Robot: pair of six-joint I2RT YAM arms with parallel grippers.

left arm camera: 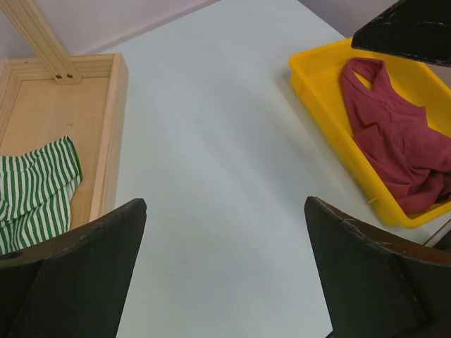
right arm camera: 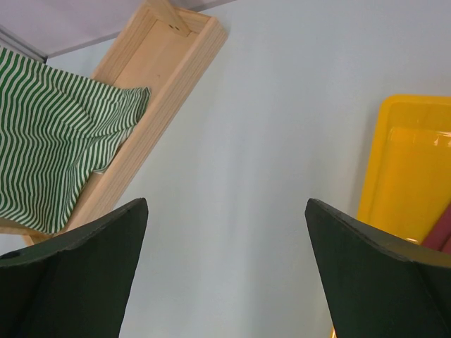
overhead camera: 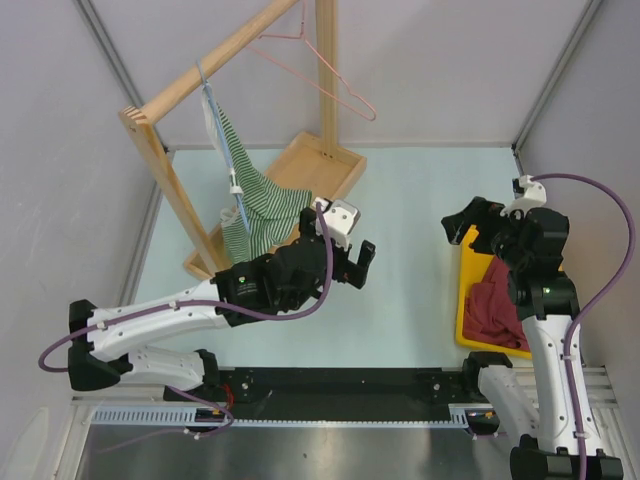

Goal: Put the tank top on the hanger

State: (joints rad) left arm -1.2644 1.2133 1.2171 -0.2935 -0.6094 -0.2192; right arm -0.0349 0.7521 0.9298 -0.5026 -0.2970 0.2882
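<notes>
The task looks unstarted; the maroon tank top lies crumpled in the yellow tray; the pink wire hanger hangs bare on the wooden rail, far from the tray; right pincer, by the tray, and left pincer, well apart, both gape empty.

Overhead, wrist views seemingly low, sharing tray

Green-and-white striped garment on a wooden rack; yellow tray at right of table
</notes>
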